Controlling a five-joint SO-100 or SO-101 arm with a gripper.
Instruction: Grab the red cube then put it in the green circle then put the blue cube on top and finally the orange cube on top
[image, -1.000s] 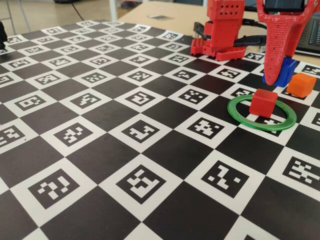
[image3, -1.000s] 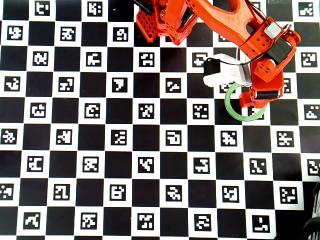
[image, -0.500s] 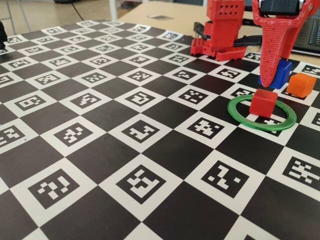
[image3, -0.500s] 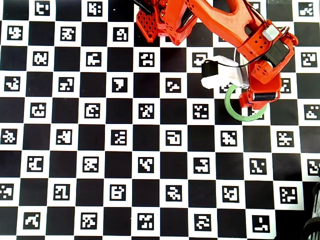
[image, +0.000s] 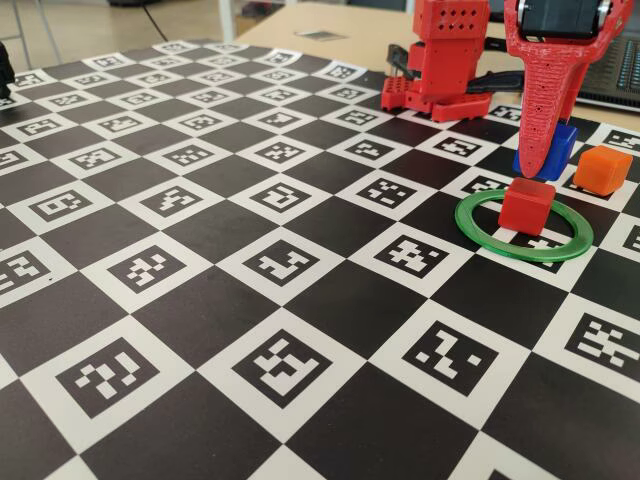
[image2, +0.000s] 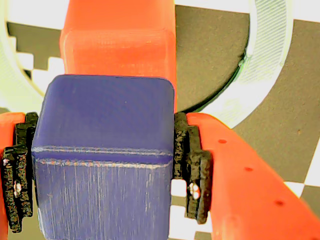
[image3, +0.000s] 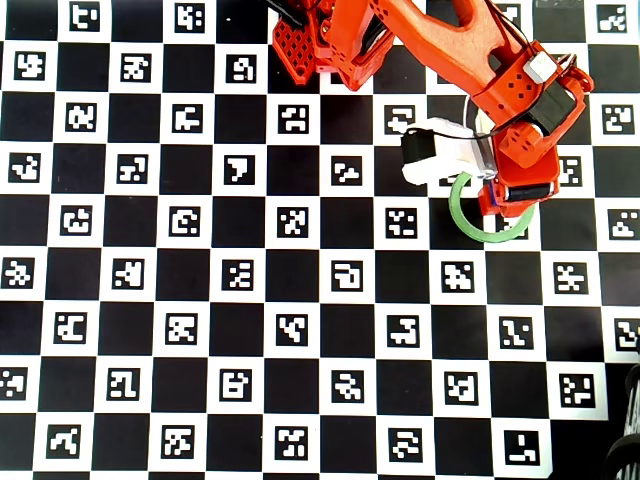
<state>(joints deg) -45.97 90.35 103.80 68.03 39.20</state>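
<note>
The red cube (image: 527, 205) sits inside the green circle (image: 466, 216), towards its far side. My gripper (image: 540, 166) hangs just above and behind the red cube, shut on the blue cube (image: 563, 142). In the wrist view the blue cube (image2: 105, 160) fills the space between the black pads (image2: 192, 165), with the red cube (image2: 120, 45) right beyond it and the green circle (image2: 265, 45) around that. The orange cube (image: 602, 170) rests on the board to the right of the circle. In the overhead view the arm hides the cubes; only part of the green circle (image3: 460, 212) shows.
A black-and-white checkered marker board (image: 200, 250) covers the table. The red arm base (image: 450, 60) stands at the board's far edge, left of the gripper. A dark device (image: 625, 65) lies behind at the far right.
The gripper with the blue cube has shifted left in the fixed view, from beside the orange cube to just above the red cube. The red and orange cubes have not moved.
</note>
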